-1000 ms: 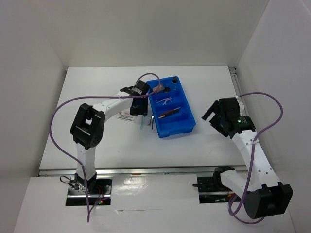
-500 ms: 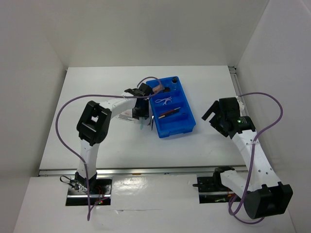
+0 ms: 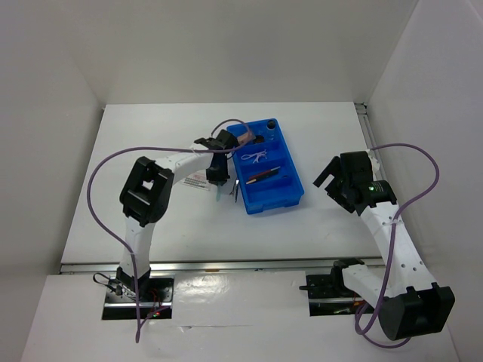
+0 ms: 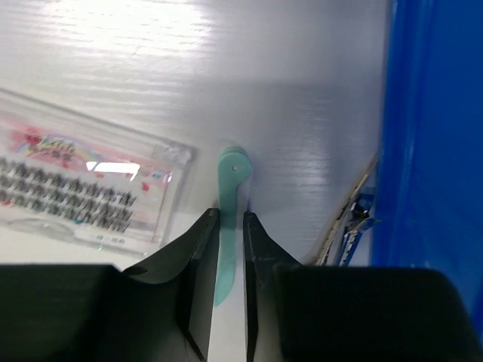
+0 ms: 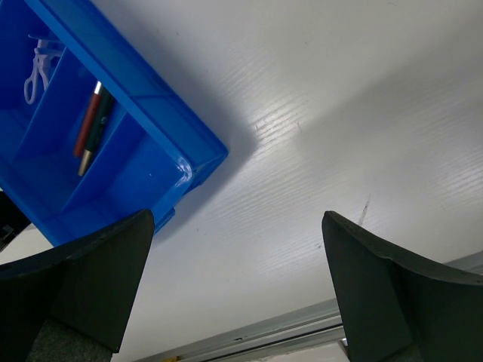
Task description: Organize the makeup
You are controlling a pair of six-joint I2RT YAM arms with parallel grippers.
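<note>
Left arm's elbow swung right over past second; left gripper (image 4: 225, 253) barely shifted, last half second near still. Now low at table, centre of top view. Jaws clenched on teal tool (image 4: 232, 170), lying flat between packet (image 4: 83, 192) at left and tray (image 4: 430, 151) wall at right of wrist view. Pinch looks made, so lift toward tray likely next. Pencils (image 5: 92, 121) and lilac loop (image 5: 34, 72) already in tray. Right gripper (image 5: 235, 286) unmoved, spread wide, empty.
</note>
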